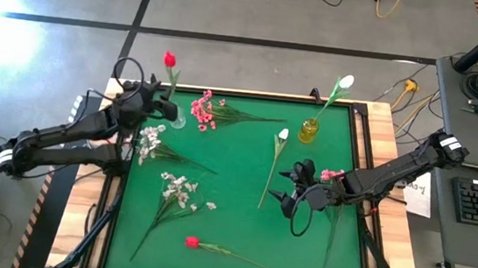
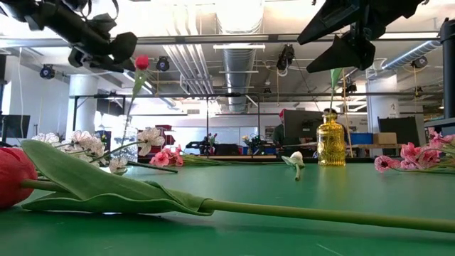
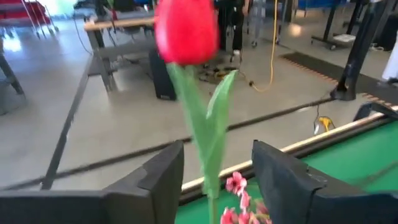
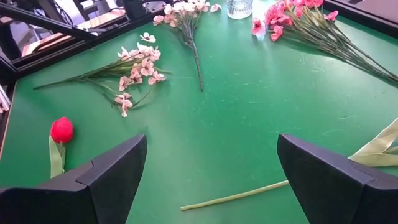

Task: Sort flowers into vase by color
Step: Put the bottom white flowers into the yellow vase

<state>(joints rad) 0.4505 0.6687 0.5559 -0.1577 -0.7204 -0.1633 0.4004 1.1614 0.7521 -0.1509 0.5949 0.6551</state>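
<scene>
Green desk [image 1: 243, 178] w/ flowers scattered. Far left: clear glass vase [image 1: 176, 119] holding red tulip [image 1: 170, 60], stem upright; left gripper [image 1: 164, 107] right at that vase, jaws parted either side of the stem, not pinching it (wrist view: stem [image 3: 208, 149] stands in the gap between the dark fingers [image 3: 158, 177], red bud above). Far right: amber vase [image 1: 309, 130] w/ white tulip [image 1: 346, 81] in it, leaning right. Right gripper [image 1: 289, 194] over mid-right of desk, jaws released wide, nothing held. On desk: pink blossom spray [image 1: 204, 110] just right of clear vase; white tulip [image 1: 282, 135] lying near centre, stem running toward near side; small white spray [image 1: 148, 141] at left; another white spray [image 1: 179, 190] nearer, left of centre; red tulip [image 1: 192, 242] at near edge, stem to the right; pink spray [image 1: 333, 175] by right arm, partly hidden under it.
</scene>
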